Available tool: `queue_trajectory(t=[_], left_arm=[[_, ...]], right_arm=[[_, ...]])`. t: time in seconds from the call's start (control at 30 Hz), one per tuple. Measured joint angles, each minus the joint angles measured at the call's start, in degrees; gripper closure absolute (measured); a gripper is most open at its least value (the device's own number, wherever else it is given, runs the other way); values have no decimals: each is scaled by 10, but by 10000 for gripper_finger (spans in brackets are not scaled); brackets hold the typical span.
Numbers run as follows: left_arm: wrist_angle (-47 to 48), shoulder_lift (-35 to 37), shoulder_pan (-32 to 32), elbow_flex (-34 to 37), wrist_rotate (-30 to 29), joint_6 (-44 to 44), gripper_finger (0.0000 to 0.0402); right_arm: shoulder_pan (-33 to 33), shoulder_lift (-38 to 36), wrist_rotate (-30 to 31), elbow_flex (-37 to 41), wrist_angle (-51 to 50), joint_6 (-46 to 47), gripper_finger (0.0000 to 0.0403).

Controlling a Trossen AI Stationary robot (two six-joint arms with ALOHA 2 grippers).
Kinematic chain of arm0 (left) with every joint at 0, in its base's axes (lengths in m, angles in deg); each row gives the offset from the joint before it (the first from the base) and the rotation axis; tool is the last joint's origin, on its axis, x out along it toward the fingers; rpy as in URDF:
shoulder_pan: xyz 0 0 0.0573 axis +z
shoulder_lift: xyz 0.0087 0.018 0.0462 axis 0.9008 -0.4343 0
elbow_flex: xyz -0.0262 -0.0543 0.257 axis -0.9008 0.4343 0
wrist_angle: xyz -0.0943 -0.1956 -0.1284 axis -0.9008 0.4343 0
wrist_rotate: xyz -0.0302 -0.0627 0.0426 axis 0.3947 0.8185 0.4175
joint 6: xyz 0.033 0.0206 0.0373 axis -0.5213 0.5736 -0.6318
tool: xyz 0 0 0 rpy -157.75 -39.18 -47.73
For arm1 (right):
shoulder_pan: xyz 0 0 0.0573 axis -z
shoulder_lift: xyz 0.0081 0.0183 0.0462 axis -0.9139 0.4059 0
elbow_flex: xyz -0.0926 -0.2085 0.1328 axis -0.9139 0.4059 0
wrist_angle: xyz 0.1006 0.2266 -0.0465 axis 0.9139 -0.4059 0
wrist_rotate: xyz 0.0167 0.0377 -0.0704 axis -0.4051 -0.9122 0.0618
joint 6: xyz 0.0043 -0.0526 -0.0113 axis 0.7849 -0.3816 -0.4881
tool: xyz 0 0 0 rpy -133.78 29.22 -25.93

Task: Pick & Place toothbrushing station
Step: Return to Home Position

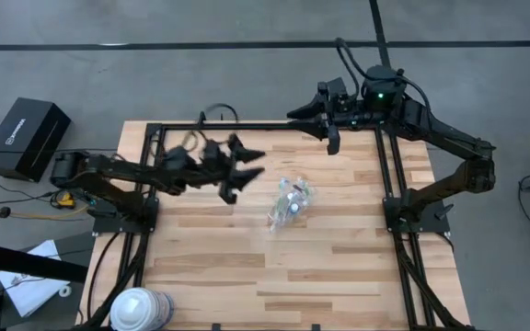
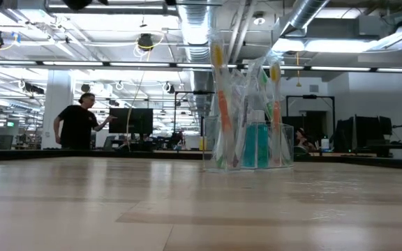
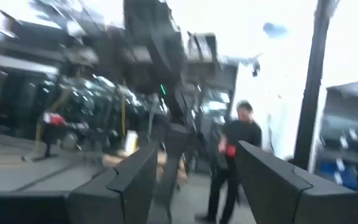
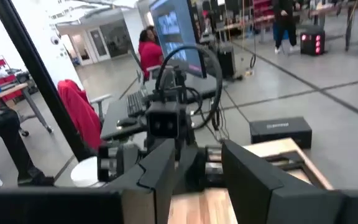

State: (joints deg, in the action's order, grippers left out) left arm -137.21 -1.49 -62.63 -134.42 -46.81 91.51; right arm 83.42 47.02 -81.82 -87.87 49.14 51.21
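The see-through cup (image 2: 250,143) stands upright on its base near the table's middle, holding several pastel toothbrushes (image 2: 219,90) and a blue tube (image 2: 255,143). From above it shows as a clear bundle (image 1: 290,202). My left gripper (image 1: 247,175) hovers just left of it, raised and open, with nothing between its fingers (image 3: 194,180). My right gripper (image 1: 316,129) waits high over the far edge, open and empty (image 4: 197,174). Neither gripper shows in the low view.
A big white-and-blue tub (image 1: 141,308) stands at the table's near left corner. Black frame rails (image 1: 389,175) run along the left, right and far sides of the table. A black box (image 1: 26,138) lies on the floor to the left. A person (image 2: 79,125) stands far behind.
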Motion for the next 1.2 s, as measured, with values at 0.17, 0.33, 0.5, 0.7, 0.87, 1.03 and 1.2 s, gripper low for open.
queue_trajectory(t=[0.17,0.33,0.5,0.7,0.87,1.03,1.2], left_arm=[[38,69,1,0,-38,21,199],[71,133,3,0,-38,22,203],[149,224,22,0,-39,39,204],[243,341,37,0,-58,37,204],[286,400,30,0,-26,56,204],[350,446,29,0,81,19,204],[447,529,29,1,89,-14,204]], right_arm=[[0,0,19,0,30,-3,280],[-1,0,56,0,46,-41,280],[2,-11,65,0,90,-59,280],[30,-57,66,0,61,35,280],[45,-90,60,0,-105,21,280],[2,-141,45,13,-161,-48,277],[-61,-262,112,95,-129,-88,275]])
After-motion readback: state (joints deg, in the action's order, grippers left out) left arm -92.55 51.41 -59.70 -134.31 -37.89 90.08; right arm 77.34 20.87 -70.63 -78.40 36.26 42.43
